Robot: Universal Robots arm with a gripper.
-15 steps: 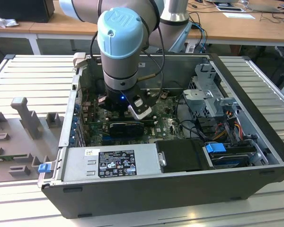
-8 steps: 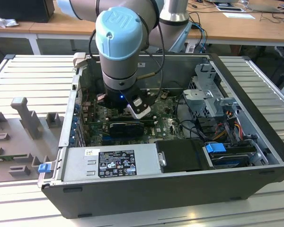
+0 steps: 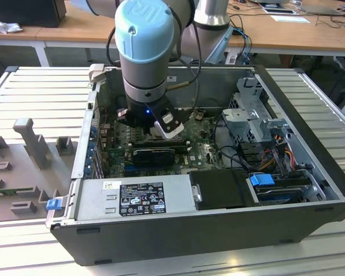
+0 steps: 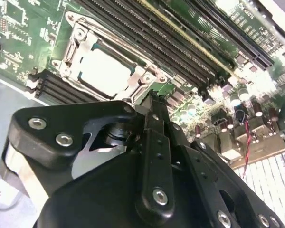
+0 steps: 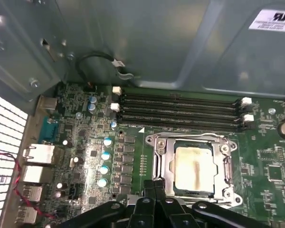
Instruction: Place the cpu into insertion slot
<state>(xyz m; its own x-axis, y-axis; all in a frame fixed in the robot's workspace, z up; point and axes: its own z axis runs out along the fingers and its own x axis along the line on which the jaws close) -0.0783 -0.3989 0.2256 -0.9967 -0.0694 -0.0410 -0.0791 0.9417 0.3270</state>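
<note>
the gripper [image 5: 154,187] has its black fingers [image 4: 154,118] pressed together with nothing between them, their tips just beside the edge of the insertion slot [image 5: 192,168] in the first wrist view. one cpu [image 5: 194,169], pale with a yellowish smear down its middle, sits flat inside that one slot, framed by the shiny metal bracket; in the second wrist view the same cpu [image 4: 103,70] lies in the insertion slot [image 4: 71,45] just beyond the fingertips. four long black memory slots [image 5: 180,110] run side by side near the socket, with white clips at their ends. four pale blue capacitors [image 5: 104,161] stand in a column on the green motherboard [image 5: 270,166], and a red wire [image 5: 9,159] loops near the metal ports at the board's edge. in the exterior view the arm [image 3: 146,52] reaches down into the one open computer case [image 3: 310,190], its gripper [image 3: 161,127] low over the board. a grey power supply [image 3: 135,198] lies along the case's near side, and a blue-tabbed drive [image 3: 264,181] sits toward the exterior view's right. the case rests on a ribbed metal table [image 3: 40,86].
</note>
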